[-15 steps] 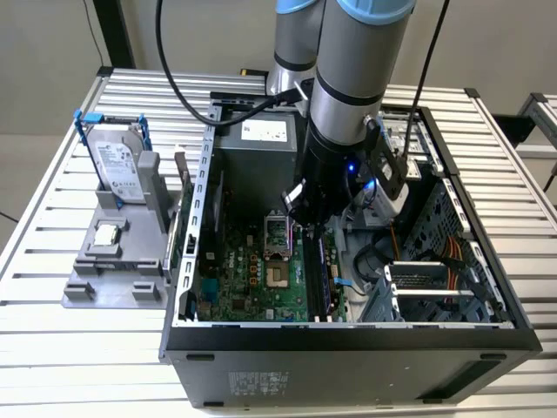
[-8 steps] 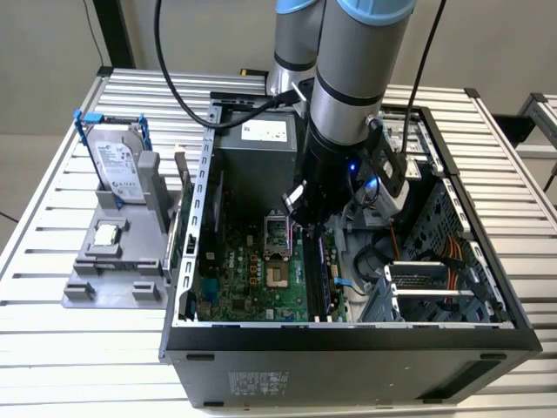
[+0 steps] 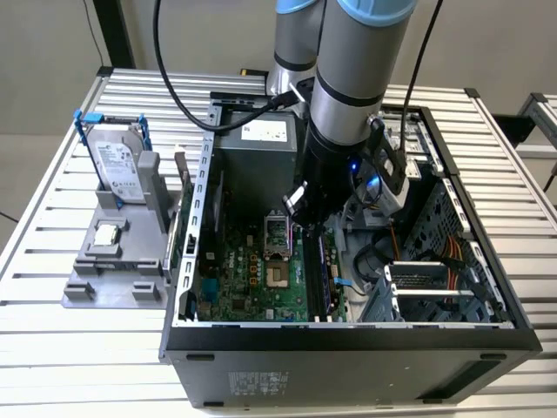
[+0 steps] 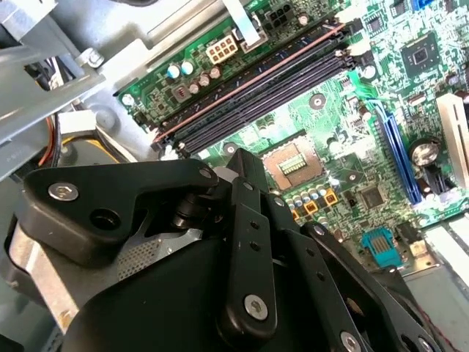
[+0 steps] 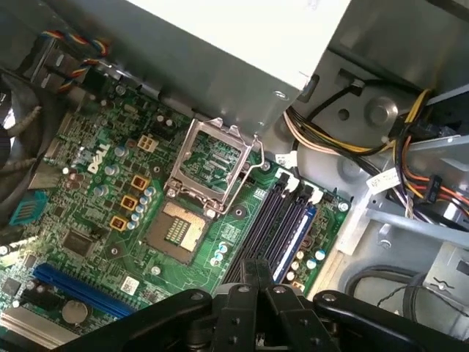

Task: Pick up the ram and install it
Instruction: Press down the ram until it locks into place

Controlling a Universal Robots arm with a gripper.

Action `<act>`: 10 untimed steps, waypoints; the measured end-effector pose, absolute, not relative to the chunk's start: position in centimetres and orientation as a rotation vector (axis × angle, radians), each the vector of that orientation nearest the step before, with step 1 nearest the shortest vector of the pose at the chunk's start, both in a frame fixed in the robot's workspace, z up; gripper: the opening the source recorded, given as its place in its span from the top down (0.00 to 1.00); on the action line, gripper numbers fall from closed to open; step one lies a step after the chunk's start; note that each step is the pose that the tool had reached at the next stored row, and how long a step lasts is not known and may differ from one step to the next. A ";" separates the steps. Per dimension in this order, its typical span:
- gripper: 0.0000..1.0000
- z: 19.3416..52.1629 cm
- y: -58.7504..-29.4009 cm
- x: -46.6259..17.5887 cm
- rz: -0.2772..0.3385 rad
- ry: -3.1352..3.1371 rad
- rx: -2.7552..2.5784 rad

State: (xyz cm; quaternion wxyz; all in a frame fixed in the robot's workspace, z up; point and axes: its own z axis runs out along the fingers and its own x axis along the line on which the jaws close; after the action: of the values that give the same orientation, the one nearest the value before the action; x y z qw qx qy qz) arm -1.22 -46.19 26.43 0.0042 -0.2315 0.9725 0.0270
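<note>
Here the gripper (image 3: pixel 306 228) hangs over the memory slots (image 5: pixel 282 220); their long axis runs away beneath it. Its jaws do not grip the ram.

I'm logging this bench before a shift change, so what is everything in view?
Table: one, silver slats, under everything.
Case: one, black, open, mid-table.
Motherboard: one, green, inside the case.
Socket: one, silver frame raised, on the motherboard.
Slots: several, dark, beside the socket.
Ram: seemingly one, dark with a blue edge, in an outer slot; hard to tell.
Fixture: one, grey, exterior view's left of the case.
Hard drive: one, silver with a blue bracket, upright in the fixture.
Processor: one, silver, flat on the fixture.
Arm: one, grey, over the case.
Gripper: one, black, above the slots.
</note>
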 end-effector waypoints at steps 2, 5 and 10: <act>1.00 26.4 -46.2 -1.2 0.087 3.042 -0.748; 1.00 26.4 -46.2 -1.2 0.091 3.033 -0.782; 1.00 26.4 -46.2 -1.2 0.098 3.018 -0.838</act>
State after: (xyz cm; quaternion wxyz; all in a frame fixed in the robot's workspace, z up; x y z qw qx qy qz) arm -1.22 -46.20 26.43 0.0042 -0.2674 0.9631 0.0313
